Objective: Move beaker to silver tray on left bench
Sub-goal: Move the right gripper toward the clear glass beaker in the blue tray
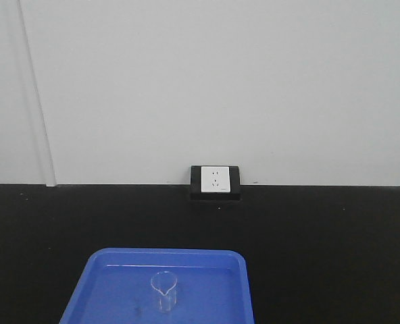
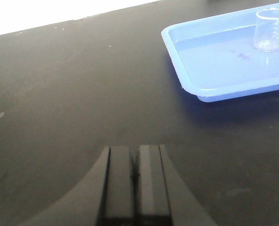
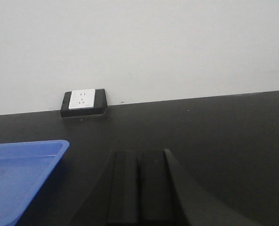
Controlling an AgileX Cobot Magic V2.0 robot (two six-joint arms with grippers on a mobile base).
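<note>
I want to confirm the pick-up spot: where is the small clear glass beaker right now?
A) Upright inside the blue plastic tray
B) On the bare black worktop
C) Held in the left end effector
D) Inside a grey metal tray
A: the small clear glass beaker stands upright on the floor of the blue plastic tray, with nothing gripping it; the left wrist view shows the same.
</note>
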